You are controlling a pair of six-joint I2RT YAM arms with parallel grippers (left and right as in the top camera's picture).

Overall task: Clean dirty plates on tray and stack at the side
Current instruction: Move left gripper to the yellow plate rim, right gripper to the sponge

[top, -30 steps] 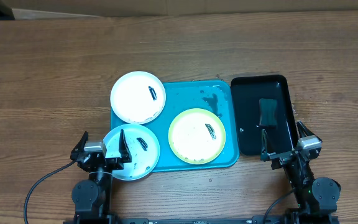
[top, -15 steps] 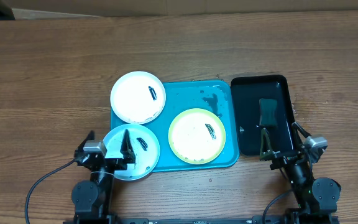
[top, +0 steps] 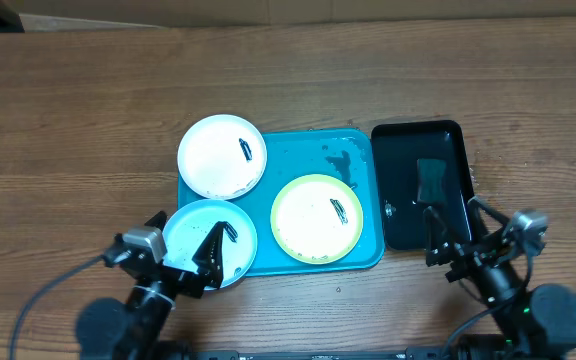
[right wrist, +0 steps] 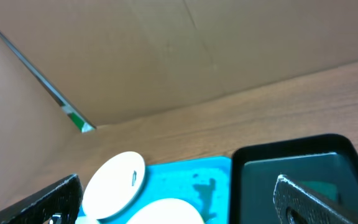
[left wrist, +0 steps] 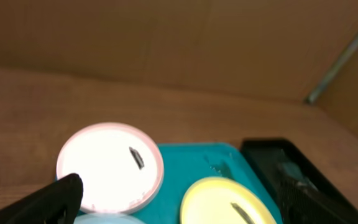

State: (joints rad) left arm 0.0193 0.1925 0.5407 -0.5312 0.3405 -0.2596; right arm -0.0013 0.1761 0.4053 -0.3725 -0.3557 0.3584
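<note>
The turquoise tray point(top: 353, 160) lies mid-table. The lime-green rimmed plate point(top: 317, 217) sits on its right half. The white plate point(top: 222, 155) overhangs its far-left corner and the pale blue plate point(top: 208, 240) its near-left corner. Each plate has a small dark smear. My left gripper point(top: 183, 245) is open and empty, hovering over the pale blue plate's near side. My right gripper point(top: 458, 228) is open and empty above the near end of the black tray point(top: 398, 190). The left wrist view shows the white plate point(left wrist: 110, 168), the green plate point(left wrist: 225, 202) and the tray point(left wrist: 185, 168) between the fingers.
The narrow black tray holds a dark sponge point(top: 431, 180) and stands right of the turquoise tray. It also shows in the right wrist view point(right wrist: 291, 168), with the white plate point(right wrist: 114, 183) to its left. Bare wooden table point(top: 78, 130) surrounds the trays. A cardboard wall stands at the back.
Both arms have risen from their rest pose. The left gripper has shifted slightly right and nearer over the blue plate. The right gripper has hardly shifted sideways. No plate has moved.
</note>
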